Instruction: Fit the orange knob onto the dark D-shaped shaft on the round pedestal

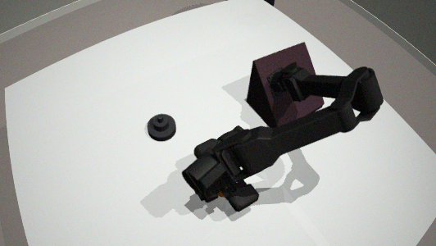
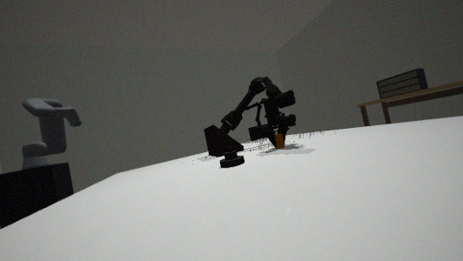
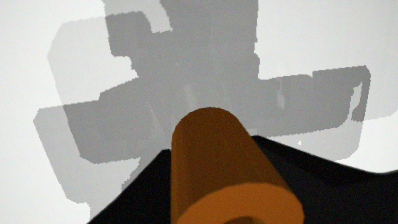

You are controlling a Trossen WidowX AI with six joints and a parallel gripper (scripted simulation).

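The orange knob (image 1: 221,194) (image 2: 279,141) (image 3: 215,150) stands upright on the white table, mostly hidden by the arm in the top view. My gripper (image 1: 223,193) (image 2: 280,137) (image 3: 211,150) points down around it, with a black finger against each side; it is shut on the knob. The knob's top is cut off by the lower edge of the wrist view, so only part of its hole shows and the flat side does not. The dark round pedestal (image 1: 161,134) (image 2: 231,163) stands apart from the gripper, with its short shaft (image 1: 160,120) upright and bare.
The arm's dark wedge-shaped base (image 1: 305,55) (image 2: 216,143) stands behind the pedestal in the exterior view. A grey robot (image 2: 53,130) on a black block and a wooden table (image 2: 428,94) with a drawer box are in the background. The arm's shadows fall on the white table (image 1: 102,82).
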